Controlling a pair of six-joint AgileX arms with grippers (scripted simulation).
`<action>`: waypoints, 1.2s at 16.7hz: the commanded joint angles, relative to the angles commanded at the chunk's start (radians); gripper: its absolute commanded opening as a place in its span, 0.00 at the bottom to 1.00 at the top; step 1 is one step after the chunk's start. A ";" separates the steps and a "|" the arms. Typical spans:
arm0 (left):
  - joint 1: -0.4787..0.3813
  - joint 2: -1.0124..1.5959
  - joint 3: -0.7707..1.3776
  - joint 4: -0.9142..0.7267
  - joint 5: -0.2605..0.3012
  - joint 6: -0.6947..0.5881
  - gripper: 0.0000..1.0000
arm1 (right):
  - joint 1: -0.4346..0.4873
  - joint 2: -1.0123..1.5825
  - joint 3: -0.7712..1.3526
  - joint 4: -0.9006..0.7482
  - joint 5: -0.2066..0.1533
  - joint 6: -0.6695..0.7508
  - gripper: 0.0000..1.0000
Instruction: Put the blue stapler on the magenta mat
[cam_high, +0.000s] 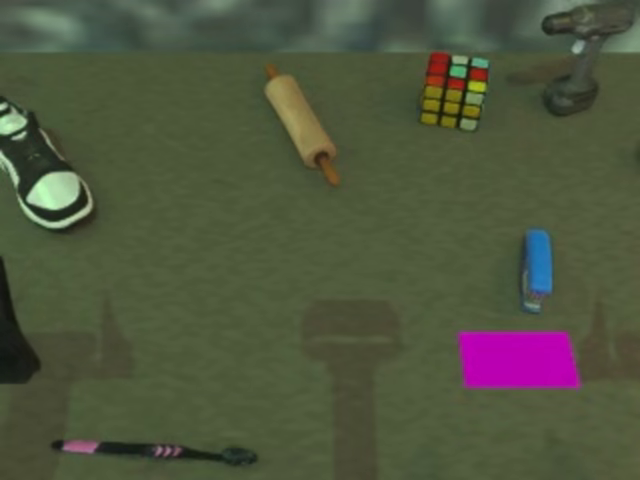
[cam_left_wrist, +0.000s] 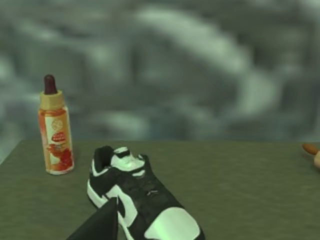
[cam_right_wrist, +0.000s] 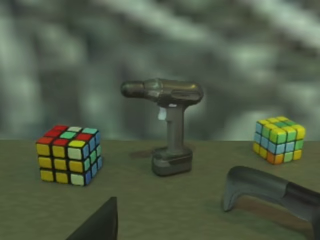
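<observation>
The blue stapler (cam_high: 536, 270) lies on the table at the right in the top view, lengthwise toward the far edge. Just in front of it, with a small gap, lies the flat magenta mat (cam_high: 518, 360). Neither shows in the wrist views. My left arm (cam_high: 12, 345) is a dark shape at the left edge, far from both. One dark finger (cam_left_wrist: 102, 225) shows in the left wrist view, set well off to the side with nothing held. My right arm is outside the top view. Its one visible finger (cam_right_wrist: 102, 222) also stands off to the side, holding nothing.
A rolling pin (cam_high: 300, 122), a colour cube (cam_high: 455, 92) and a grey drill (cam_high: 580, 55) stand at the back. At the left are a black-and-white shoe (cam_high: 40, 165) and a dropper bottle (cam_left_wrist: 55, 132). A black-and-pink toothbrush (cam_high: 150, 450) lies at the front left. A second cube (cam_right_wrist: 278, 140) shows in the right wrist view.
</observation>
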 joint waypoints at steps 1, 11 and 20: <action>0.000 0.000 0.000 0.000 0.000 0.000 1.00 | 0.000 0.000 0.000 0.000 0.000 0.000 1.00; 0.000 0.000 0.000 0.000 0.000 0.000 1.00 | 0.067 0.471 0.428 -0.284 -0.007 0.116 1.00; 0.000 0.000 0.000 0.000 0.000 0.000 1.00 | 0.175 1.463 1.156 -0.803 -0.005 0.309 1.00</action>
